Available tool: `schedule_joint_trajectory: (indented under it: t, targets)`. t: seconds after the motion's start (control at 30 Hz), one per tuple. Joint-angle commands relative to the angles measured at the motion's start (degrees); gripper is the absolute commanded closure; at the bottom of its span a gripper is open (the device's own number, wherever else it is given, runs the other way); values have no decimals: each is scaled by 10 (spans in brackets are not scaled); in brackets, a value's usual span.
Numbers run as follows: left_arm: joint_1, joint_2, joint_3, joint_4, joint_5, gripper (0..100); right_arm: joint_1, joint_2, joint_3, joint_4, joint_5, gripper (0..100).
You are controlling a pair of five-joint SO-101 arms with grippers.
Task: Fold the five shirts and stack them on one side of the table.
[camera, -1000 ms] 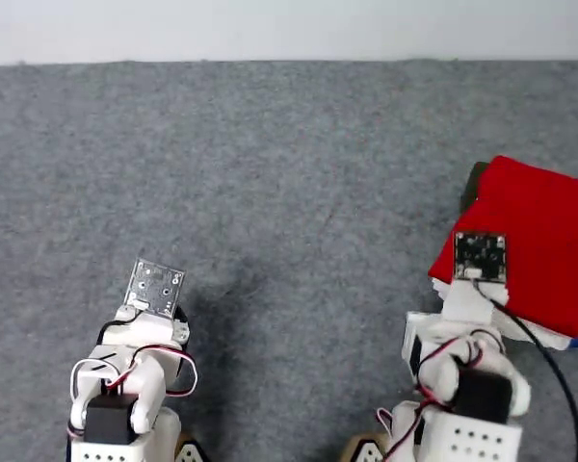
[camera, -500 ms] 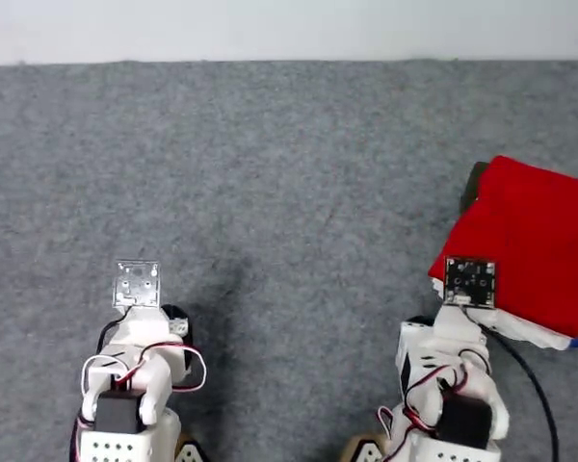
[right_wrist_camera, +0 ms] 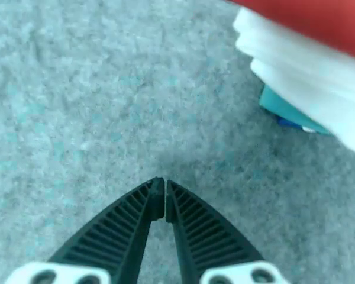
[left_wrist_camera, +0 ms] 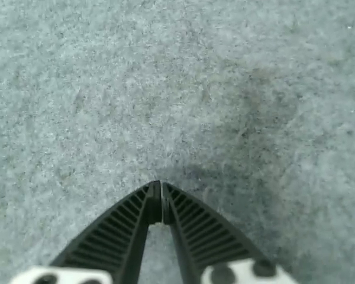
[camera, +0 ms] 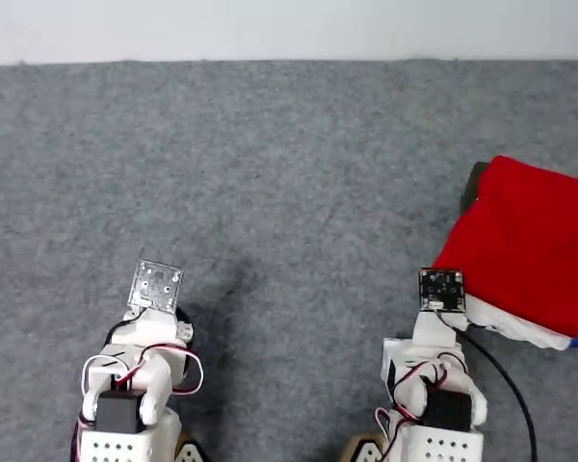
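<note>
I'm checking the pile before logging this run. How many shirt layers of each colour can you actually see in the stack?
Red shirt: 1
White shirt: 1
Teal-blue shirt: 1
Dark shirt: 1
Total: 4 layers in sight. I cannot tell whether the teal-blue is one shirt or two.

Grey felt table, and at its right edge sits a stack of folded shirts, red on top.
</note>
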Motion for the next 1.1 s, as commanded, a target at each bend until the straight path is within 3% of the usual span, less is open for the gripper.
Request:
schedule_joint_trajectory:
  t: [0.0, 0.43, 0.8, 0.93, 1.07]
  targets:
    - [0, -4, -3, -3, -7, 985, -12, -6, 10, -10, 0, 987]
    - [-1, -4, -3, 18, -7, 985, 4, -4, 10, -8, -4, 989]
    - [4, -4, -3, 34, -6, 985, 144, -4, 10, -8, -3, 989]
    - [1, -4, -3, 35, -8, 985, 138, -4, 10, -8, -4, 989]
    - [1, -4, -3, 35, -8, 985, 62, -4, 10, -8, -4, 989]
